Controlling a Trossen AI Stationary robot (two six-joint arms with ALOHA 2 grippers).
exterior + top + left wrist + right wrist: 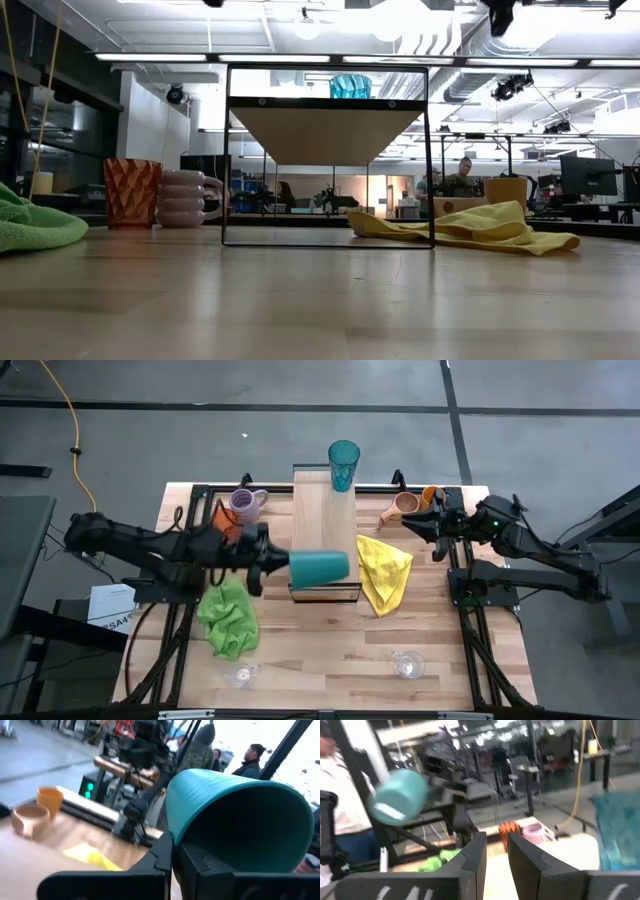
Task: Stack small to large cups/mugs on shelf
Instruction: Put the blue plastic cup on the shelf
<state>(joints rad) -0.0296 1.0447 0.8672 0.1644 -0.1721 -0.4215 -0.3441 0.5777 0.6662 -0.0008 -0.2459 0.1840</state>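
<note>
My left gripper (272, 565) is shut on a teal tumbler (320, 568) that lies level in the air over the near end of the light-wood shelf (318, 510). A second teal tumbler (343, 465) stands upright on the shelf's far end. Left of the shelf, a lavender mug (245, 503) and an amber tumbler (131, 192) stand on the table. At the far right are a tan mug (403, 509) and an orange cup (432, 494). My right gripper (418, 525) hangs beside them, its fingers (475, 855) slightly apart with nothing between them. My left gripper has the tumbler's wall at its rim (169, 817) between its fingers, one finger inside the mouth and one outside. The fingers come level from the table's left. The tumbler lies on its side, mouth toward the gripper and base toward the right, lifted clear of the shelf.
A yellow cloth (385, 572) lies right of the shelf and a green cloth (228, 618) lies near left. Two small clear glasses (240, 676) (407, 663) stand near the table's front edge. People show in the room beyond the table.
</note>
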